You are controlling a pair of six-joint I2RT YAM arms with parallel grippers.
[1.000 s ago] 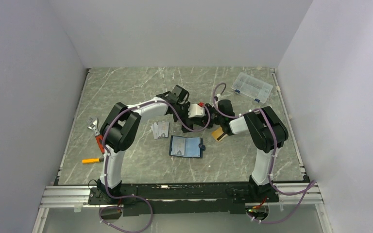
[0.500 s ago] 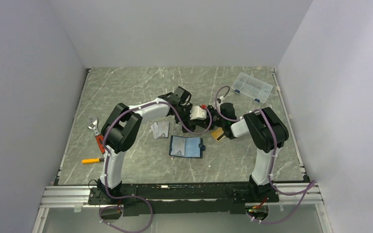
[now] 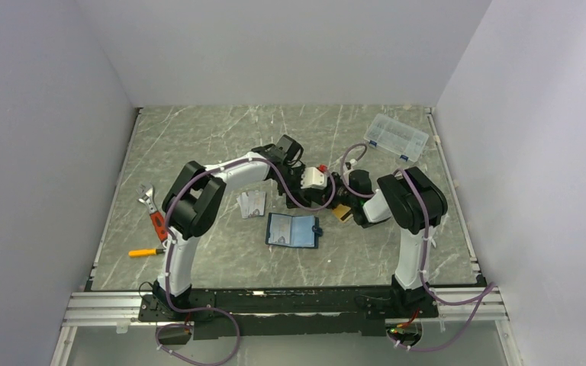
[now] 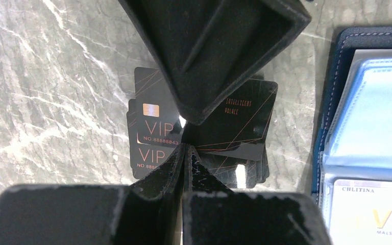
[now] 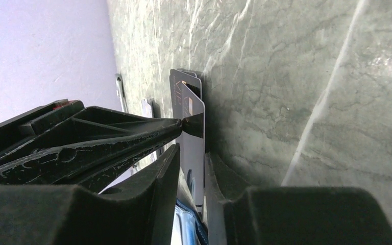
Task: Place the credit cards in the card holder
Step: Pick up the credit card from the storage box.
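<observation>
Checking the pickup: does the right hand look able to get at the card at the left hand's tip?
Probably yes: the card sits between the right hand's open fingers; the left hand's shut tip meets it just beyond them.

L gripper comes up from the bottom, tips pinched together on the near edge of a black card w/ copper VIP lettering + chip. Right gripper's finger drops in from the top, tip on the same card. 2nd VIP line just below, reflection or another card, can't tell. Marble table underneath. Card holder lies open at the frame's right edge, light-blue sleeves, white VIP card in the lower one.
</observation>
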